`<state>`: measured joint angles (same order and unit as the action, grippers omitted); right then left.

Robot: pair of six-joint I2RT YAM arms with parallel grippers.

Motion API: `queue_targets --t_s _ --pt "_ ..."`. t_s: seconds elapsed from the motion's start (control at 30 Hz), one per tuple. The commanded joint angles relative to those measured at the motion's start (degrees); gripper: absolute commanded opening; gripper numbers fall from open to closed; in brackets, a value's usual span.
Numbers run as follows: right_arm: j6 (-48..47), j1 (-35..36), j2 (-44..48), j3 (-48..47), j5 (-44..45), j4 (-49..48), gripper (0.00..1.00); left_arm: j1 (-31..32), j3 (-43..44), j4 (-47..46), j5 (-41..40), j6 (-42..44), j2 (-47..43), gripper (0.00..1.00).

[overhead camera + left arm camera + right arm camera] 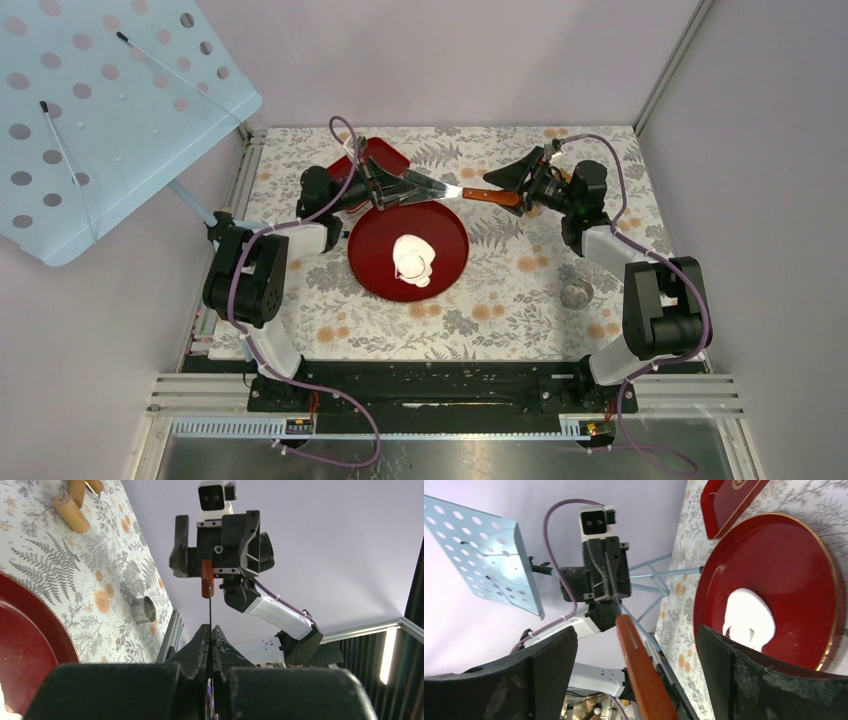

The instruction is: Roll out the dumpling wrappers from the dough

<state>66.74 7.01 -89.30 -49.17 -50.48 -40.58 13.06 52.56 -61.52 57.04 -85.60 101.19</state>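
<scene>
Spatula [445, 187] blade edge-on in left gripper [210, 632] — dough [414, 260] shape unclear

The left claw [210, 631] pinches a thin blade [210, 611] edge-on, its red handle [207, 578] pointing away.

Table [500, 300]: flat top, fully covered w/ fern-and-flower print cloth.

Items directly on it:
1. Round red plate [452, 240]: centre, lying flat.
2. Rect. red tray [392, 157]: far side, L of centre, near the plate; partly hidden, contact btwn the two not determinable.
3. Metal ring [576, 293]: R side, open end up, well apart from the plate.
4. Two wooden cylinders [70, 512]: R side beyond the ring, lying flat; only one fully visible.
</scene>
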Motion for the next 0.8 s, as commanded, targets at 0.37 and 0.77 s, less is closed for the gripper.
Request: queue_targets --t_s 0.37,0.77 --pt "12.3 6.06 -0.4 2.39 3.32 -20.62 0.88 -0.3 -6.87 1.11 -11.04 10.71 -4.64 0.0" --pt "9.0 6.18 0.59 2.06 5.09 -17.63 0.17 3.15 -7.43 9.46 -13.0 16.39 -5.44 0.0"
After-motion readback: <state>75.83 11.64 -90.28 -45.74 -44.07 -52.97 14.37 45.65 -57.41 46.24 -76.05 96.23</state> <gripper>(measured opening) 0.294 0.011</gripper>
